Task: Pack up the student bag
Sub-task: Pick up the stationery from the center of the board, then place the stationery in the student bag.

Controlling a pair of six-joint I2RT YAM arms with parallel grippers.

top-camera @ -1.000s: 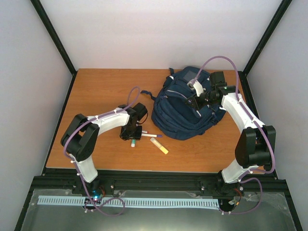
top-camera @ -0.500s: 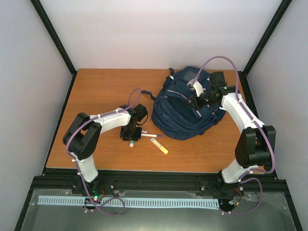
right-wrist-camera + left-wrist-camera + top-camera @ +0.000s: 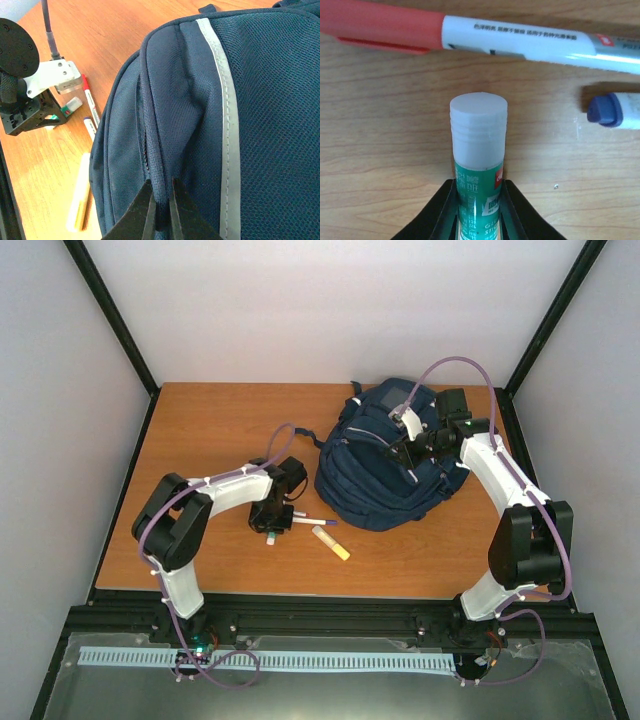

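Observation:
The student bag (image 3: 385, 465), navy with pale reflective stripes, lies at the back right of the table. My right gripper (image 3: 161, 187) is shut on a raised seam of the bag's fabric (image 3: 165, 125), beside a zip line. My left gripper (image 3: 478, 182) is down on the table left of the bag. Its two black fingers press against the sides of a green glue stick (image 3: 478, 135), whose white cap points away from the wrist. In the top view the glue stick (image 3: 272, 537) pokes out under the left gripper (image 3: 270, 525).
A red-capped white marker (image 3: 470, 32) and a blue-capped one (image 3: 610, 110) lie just beyond the glue stick. A yellow highlighter (image 3: 331, 542) lies near the bag's front edge. Black frame posts stand at the table's back corners.
The left jaws have narrowed onto the glue stick, and the left wrist has settled slightly lower. The right arm and the bag have not moved.

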